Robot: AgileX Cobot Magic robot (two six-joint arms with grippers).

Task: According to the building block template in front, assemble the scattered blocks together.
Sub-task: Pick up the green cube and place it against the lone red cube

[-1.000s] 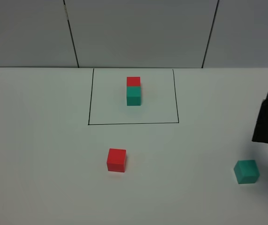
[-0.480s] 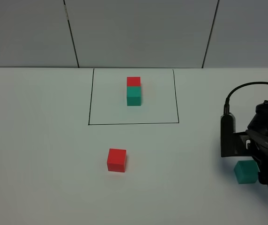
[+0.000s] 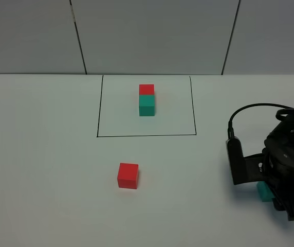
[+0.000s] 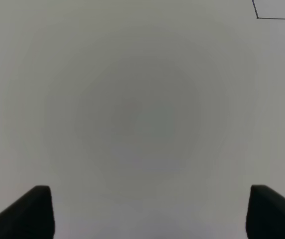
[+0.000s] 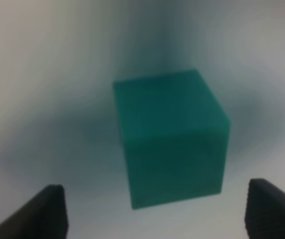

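The building block template (image 3: 146, 98), a red cube joined to a teal-green one, stands inside a thin black rectangle at the back middle. Of the scattered blocks, the red cube (image 3: 128, 175) lies alone in front of the frame. The teal-green cube (image 3: 263, 191) at the right is mostly hidden under my right gripper (image 3: 283, 198). In the right wrist view this cube (image 5: 172, 144) sits between the open fingers (image 5: 48, 211), which stand apart from its sides. My left gripper (image 4: 152, 214) is open over bare table, holding nothing.
A corner of the black frame line (image 4: 262, 16) shows in the left wrist view. A grey panelled wall (image 3: 152, 36) bounds the white table (image 3: 44, 154) at the back. The left arm is outside the exterior high view.
My right arm has come in from the right edge and dropped over the teal-green cube, covering most of it. Both cubes and the template have stayed put.
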